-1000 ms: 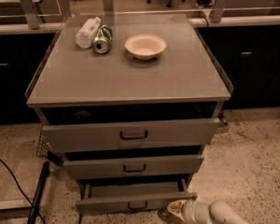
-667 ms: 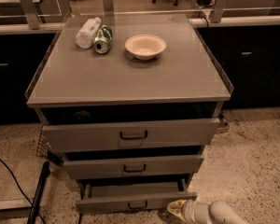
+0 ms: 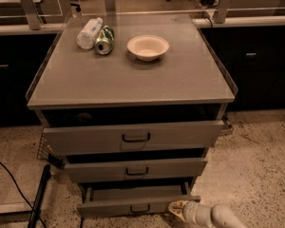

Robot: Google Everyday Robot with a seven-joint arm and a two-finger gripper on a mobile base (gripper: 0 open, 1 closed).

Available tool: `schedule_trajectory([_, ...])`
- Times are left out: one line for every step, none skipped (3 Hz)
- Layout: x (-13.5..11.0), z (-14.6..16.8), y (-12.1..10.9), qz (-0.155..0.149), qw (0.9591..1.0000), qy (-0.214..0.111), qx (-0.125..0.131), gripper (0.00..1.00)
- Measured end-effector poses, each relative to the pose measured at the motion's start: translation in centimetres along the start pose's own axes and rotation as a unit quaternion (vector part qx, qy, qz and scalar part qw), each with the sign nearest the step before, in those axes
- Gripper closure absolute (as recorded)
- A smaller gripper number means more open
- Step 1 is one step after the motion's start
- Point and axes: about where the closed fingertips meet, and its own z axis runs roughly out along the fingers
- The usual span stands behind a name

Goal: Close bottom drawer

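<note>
The grey cabinet [image 3: 133, 84] has three drawers, all pulled out a little. The bottom drawer [image 3: 133, 204] is the narrowest front, with a small dark loop handle [image 3: 139, 207]. It stands open, its inside showing above the front. My gripper [image 3: 176, 208], pale and at the end of a white arm entering from the bottom right, sits at the right end of the bottom drawer's front, touching or nearly touching it.
On the cabinet top lie a white bottle [image 3: 89, 33], a green can [image 3: 105, 40] and a cream bowl [image 3: 148, 47]. The top drawer [image 3: 133, 137] and middle drawer [image 3: 133, 169] jut out above. A black cable [image 3: 14, 189] and a dark pole [image 3: 38, 198] lie on the floor at left.
</note>
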Motion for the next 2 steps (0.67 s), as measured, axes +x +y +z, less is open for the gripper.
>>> schedule_trajectory([0.1, 0.7, -0.6, -0.005, 0.9999, -0.007, 0.009, 1.00])
schedule_trajectory([0.1, 1.7, -1.7, -0.011, 0.9996, -0.017, 0.021, 1.00])
